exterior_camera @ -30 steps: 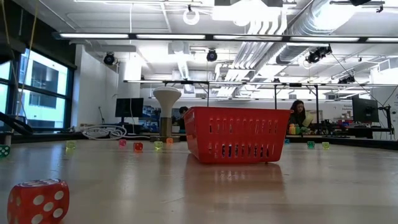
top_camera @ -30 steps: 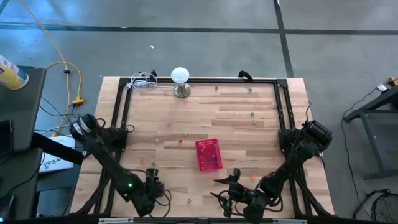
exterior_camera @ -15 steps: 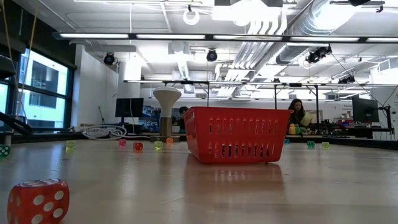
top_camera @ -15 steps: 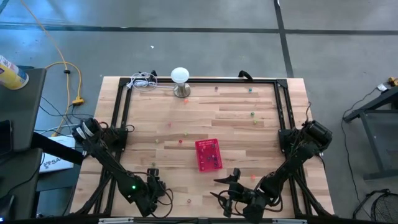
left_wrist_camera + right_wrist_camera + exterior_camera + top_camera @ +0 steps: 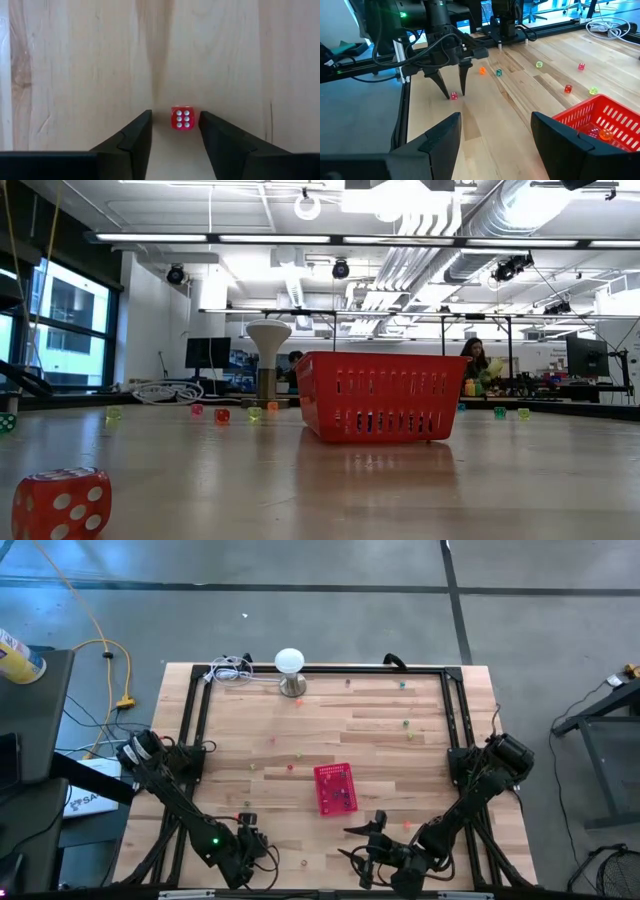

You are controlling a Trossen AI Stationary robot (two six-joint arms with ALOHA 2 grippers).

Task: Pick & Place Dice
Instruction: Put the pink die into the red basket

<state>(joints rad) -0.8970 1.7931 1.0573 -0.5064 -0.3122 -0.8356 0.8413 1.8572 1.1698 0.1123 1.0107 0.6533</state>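
A small red die [image 5: 183, 118] lies on the wooden table near its front left, six pips showing. My left gripper [image 5: 175, 116] points down at it, open, one finger on either side. One finger stands close beside the die, the other a die's width off. The right wrist view shows the same die [image 5: 453, 96] between those fingers [image 5: 462, 82]. In the high view the left gripper [image 5: 250, 837] hides the die. My right gripper [image 5: 495, 132] waits partly open near the front edge, right of the left one. The red basket [image 5: 335, 788] stands mid-table with a few dice [image 5: 604, 134] inside.
Loose dice lie about: orange [image 5: 482, 71] and green [image 5: 498, 73] ones behind the left gripper, a red one [image 5: 62, 502] near the front edge, others [image 5: 408, 724] toward the far right. A white lamp [image 5: 290, 665] and a cable [image 5: 230, 670] sit at the far edge.
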